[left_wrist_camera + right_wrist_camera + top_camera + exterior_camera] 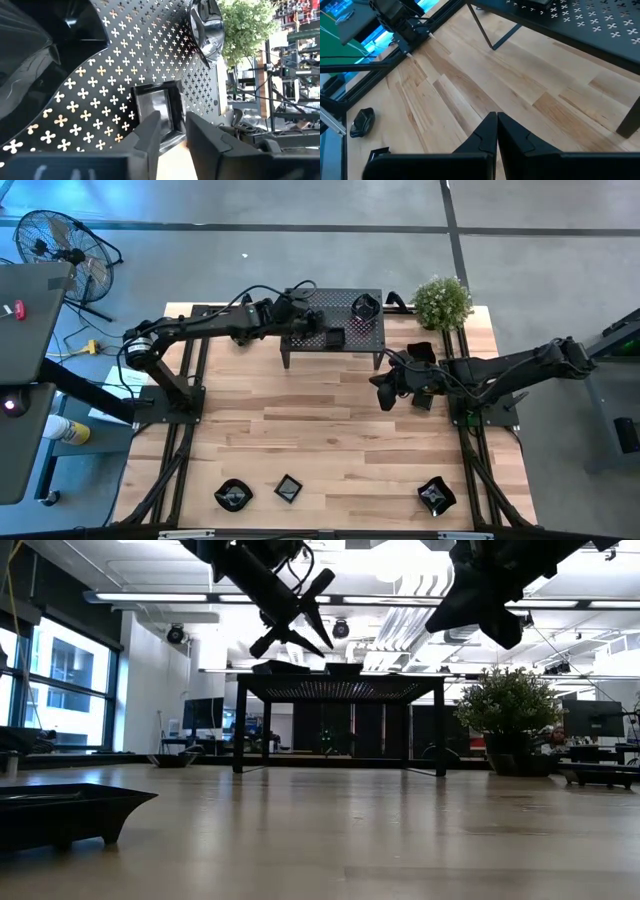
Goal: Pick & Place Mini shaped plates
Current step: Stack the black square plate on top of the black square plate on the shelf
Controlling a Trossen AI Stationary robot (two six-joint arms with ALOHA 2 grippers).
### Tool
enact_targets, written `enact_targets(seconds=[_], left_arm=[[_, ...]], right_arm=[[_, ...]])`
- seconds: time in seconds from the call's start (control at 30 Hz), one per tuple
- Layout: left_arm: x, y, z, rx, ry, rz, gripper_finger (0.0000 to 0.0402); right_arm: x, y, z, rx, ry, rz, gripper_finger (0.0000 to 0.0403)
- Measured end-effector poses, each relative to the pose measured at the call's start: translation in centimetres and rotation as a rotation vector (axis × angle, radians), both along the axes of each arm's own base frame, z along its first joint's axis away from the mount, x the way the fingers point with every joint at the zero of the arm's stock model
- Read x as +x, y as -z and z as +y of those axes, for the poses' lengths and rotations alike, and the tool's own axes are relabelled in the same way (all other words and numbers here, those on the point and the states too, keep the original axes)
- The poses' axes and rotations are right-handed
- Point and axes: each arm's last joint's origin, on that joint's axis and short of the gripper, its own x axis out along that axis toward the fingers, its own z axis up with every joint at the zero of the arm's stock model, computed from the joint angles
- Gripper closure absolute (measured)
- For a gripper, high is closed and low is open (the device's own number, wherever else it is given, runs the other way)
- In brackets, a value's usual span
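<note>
Bright overhead lighting; backlit silhouettes

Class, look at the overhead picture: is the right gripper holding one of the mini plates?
No. The right gripper hangs over bare table in front of the rack, fingers closed with nothing between them, as its wrist view shows.

Desk: pale wood planks, smooth, faint sheen. Rack: black perforated metal, cross-shaped holes. Mini plates: glossy black, reflective. Left tool: matt dark fingers.
</note>
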Motion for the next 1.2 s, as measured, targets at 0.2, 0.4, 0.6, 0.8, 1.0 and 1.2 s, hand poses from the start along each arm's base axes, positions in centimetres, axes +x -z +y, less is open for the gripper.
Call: enact_targets(seconds=[0.2, 0.4, 0.6, 0.8, 1.0, 1.2], left_arm=[[-0.3, -0.3, -0.1, 0.057, 0.064, 0.017, 0.0306], [-1.8, -3.0, -1.1, 0.272, 0.336, -0.005, 0.0366], [-4.0, -6.4, -3.6, 0.551, 0.463, -0.024, 0.0390], [-7.0, -6.4, -6.4, 0.683, 0.532, -0.032, 0.0398], [-11.0, -3.8, -7.5, 0.721, 0.477, -0.056, 0.0400], [-15.1, -0.3, -8.5, 0.726, 0.445, -0.109, 0.0401]], right_arm=[[0.0, 0.0, 0.0, -0.010, -0.014, 0.003, 0.0396], [0.0, 0.0, 0.1, 0.002, -0.044, 0.007, 0.0396], [-0.3, -0.3, 0.2, 0.011, -0.058, -0.009, 0.0396], [-0.8, -0.8, 0.8, 0.022, -0.100, 0.036, 0.0396], [-1.5, -1.5, 2.6, 0.038, -0.187, 0.126, 0.0396], [-2.7, 0.0, 6.4, 0.122, -0.459, 0.307, 0.0393]])
